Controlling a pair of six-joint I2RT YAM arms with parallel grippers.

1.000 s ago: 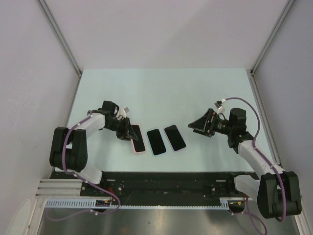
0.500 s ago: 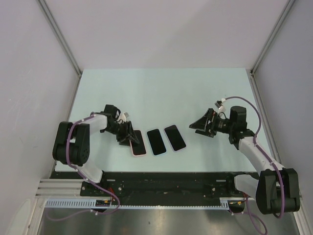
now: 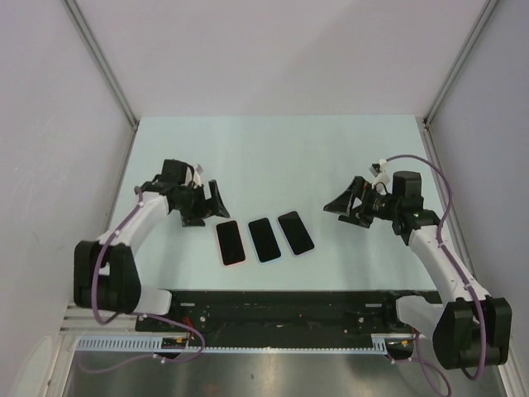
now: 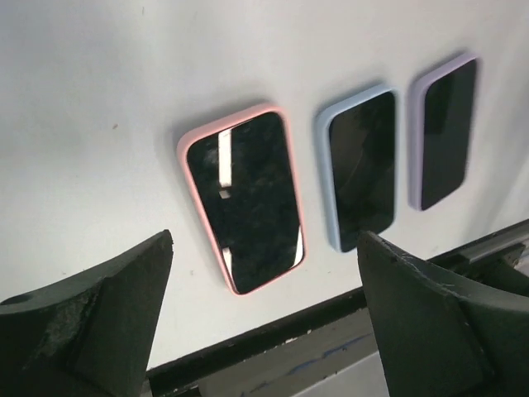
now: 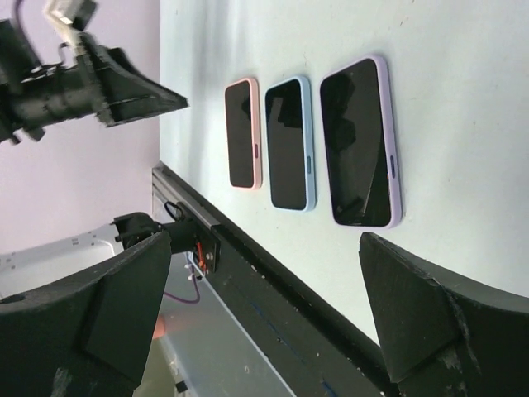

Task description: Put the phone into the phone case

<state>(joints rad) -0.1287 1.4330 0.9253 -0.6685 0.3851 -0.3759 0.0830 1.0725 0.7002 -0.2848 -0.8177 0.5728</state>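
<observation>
As seen from the top camera, three slab phones are laid flat in a row on the pale mint tabletop (image 3: pixel 273 157), screens up, close together but not touching. At 9 o'clock of the row is the black-screened phone in a pink rubbery case (image 3: pixel 231 243); in the middle, the black-screened phone in a light-blue case (image 3: pixel 264 240); at 3 o'clock, the black-screened phone in a lilac case (image 3: pixel 296 233). Each screen is framed all round by its case rim, so every handset is seated in a case. The left claw (image 3: pixel 220 203) is held at roughly 10 o'clock of the pink one, just beside its far end and clear of it. Its black fingers (image 4: pixel 91 318) are spread wide in the wrist view, the pink one is seen through the gap, and nothing is gripped. The right claw (image 3: pixel 332 208) is held at about 2 o'clock of the lilac one, well apart from it, jaws spread fully, nothing held. Light reflections are seen on the pink one's screen. A black rail (image 3: pixel 281 299) is run along the table's near edge, at 6 o'clock of the row.
</observation>
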